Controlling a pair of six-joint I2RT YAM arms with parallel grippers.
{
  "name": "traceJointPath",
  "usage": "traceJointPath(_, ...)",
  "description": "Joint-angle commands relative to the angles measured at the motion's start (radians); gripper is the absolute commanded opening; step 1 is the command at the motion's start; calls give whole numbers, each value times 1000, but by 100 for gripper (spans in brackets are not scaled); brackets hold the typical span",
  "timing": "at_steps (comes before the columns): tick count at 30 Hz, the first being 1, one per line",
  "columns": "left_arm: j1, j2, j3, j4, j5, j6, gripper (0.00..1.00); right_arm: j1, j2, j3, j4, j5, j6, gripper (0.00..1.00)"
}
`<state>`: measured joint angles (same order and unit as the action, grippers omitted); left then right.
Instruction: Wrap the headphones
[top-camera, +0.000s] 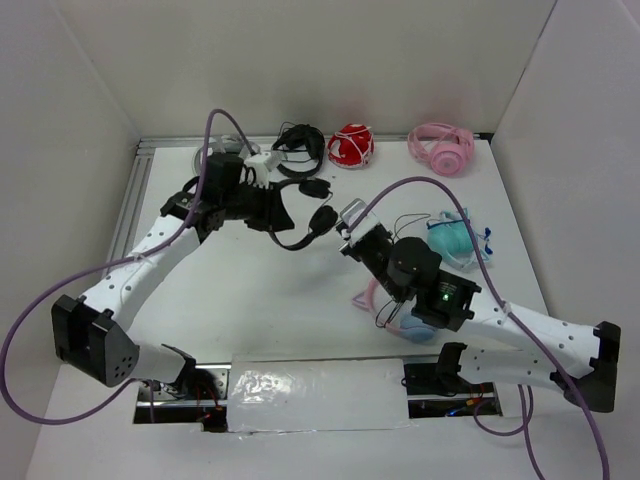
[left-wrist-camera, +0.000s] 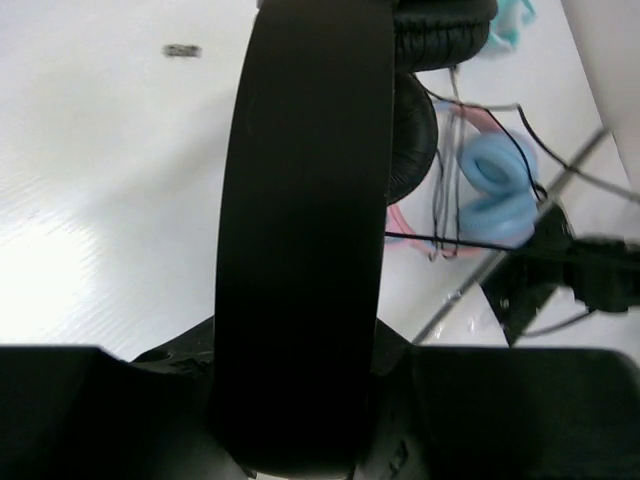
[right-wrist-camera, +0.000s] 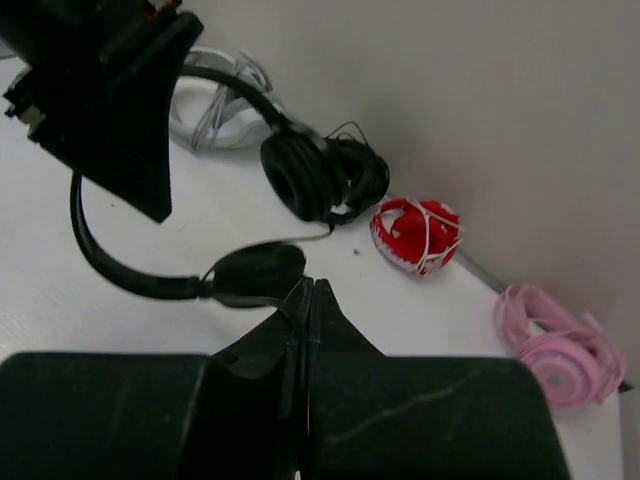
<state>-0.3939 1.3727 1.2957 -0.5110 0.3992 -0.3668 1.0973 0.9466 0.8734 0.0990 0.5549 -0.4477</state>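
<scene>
The black headphones (top-camera: 300, 235) hang above the middle of the table, with the thin headband (right-wrist-camera: 115, 268) curving down and two round ear cups (top-camera: 322, 218) on the right. My left gripper (top-camera: 265, 205) is shut on the headband, which runs down the middle of the left wrist view (left-wrist-camera: 300, 220) between the jaws. My right gripper (top-camera: 347, 228) sits just right of the lower ear cup (right-wrist-camera: 255, 272). Its fingers (right-wrist-camera: 312, 300) are pressed together on the thin black cord (right-wrist-camera: 285, 312) coming from that cup.
Along the back wall lie a white headset (top-camera: 265, 160), a chunkier black pair (top-camera: 300, 143), a red bundle (top-camera: 350, 147) and a pink pair (top-camera: 440, 148). A teal pair (top-camera: 455, 240) lies right. The pink cat-ear pair with blue cups (left-wrist-camera: 495, 185) lies under my right arm.
</scene>
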Motion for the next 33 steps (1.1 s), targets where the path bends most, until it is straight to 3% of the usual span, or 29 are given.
traceJointPath(1,-39,-30,-25,83,116,98,0,-31,3,65,79,-128,-167,0)
traceJointPath(5,-100,-37,-56,101,194,126,0,-62,27,91,88,-202,-236,0)
traceJointPath(10,-178,-23,-73,91,187,164,0,-114,35,98,165,-297,-275,0)
traceJointPath(15,-249,-57,-114,114,230,201,0,-203,73,157,137,-389,-270,0)
traceJointPath(19,-312,-46,-121,91,149,204,0,-247,81,185,137,-406,-282,4)
traceJointPath(26,-345,-20,-111,82,136,210,0,-336,72,199,128,-444,-286,8)
traceJointPath(33,-373,-92,-137,111,243,238,0,-462,95,151,177,-509,-221,9)
